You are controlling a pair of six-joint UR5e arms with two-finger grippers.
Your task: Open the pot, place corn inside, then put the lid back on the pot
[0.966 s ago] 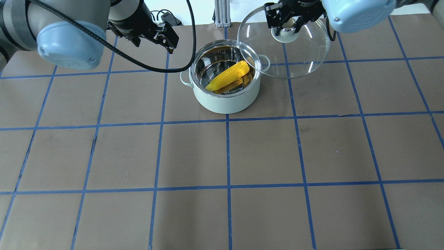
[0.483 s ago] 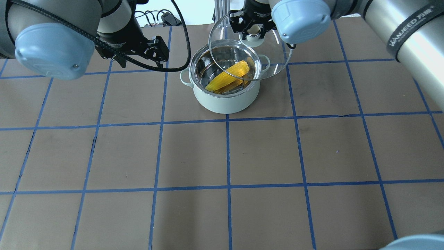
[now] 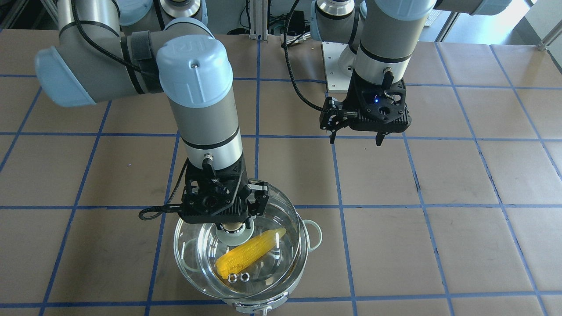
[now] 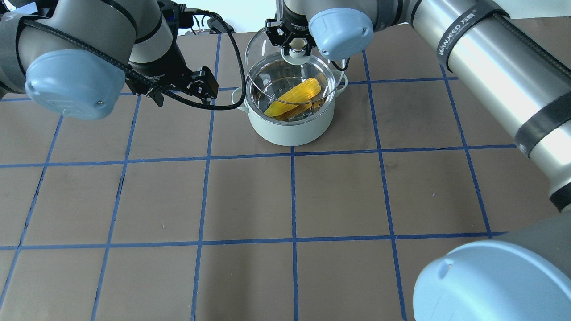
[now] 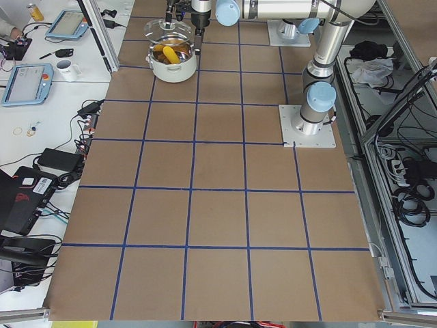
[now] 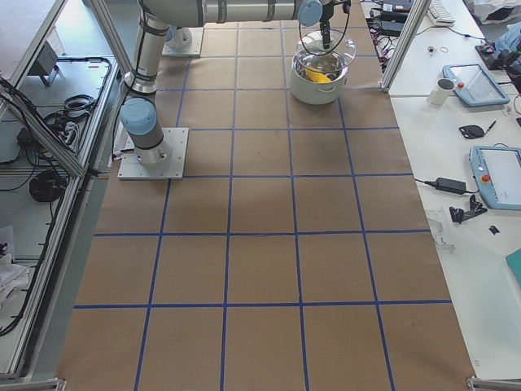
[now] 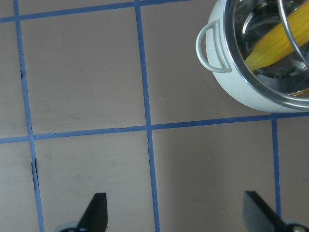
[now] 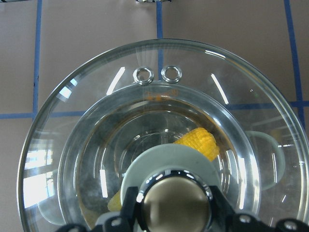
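The pale mint-green pot (image 4: 290,129) stands at the far middle of the table. The yellow corn (image 4: 294,96) lies slanted inside it. My right gripper (image 4: 298,44) is shut on the knob of the clear glass lid (image 4: 255,49) and holds it over the pot's mouth, slightly off-centre. I cannot tell whether the lid touches the rim. The right wrist view looks down through the lid (image 8: 72,145) past its knob (image 8: 174,203) to the corn (image 8: 200,142). My left gripper (image 4: 184,97) is open and empty, left of the pot. The pot (image 7: 241,92) shows in the left wrist view.
The brown table has a blue tape grid. My left arm's black cable (image 4: 232,53) loops close to the pot's left handle. An aluminium post (image 4: 279,9) stands at the far edge. Side benches hold tablets and a mug (image 5: 67,67).
My right gripper has carried the lid leftward from beside the pot to over its mouth. My left arm has drawn a little further from the pot, gripper still open.
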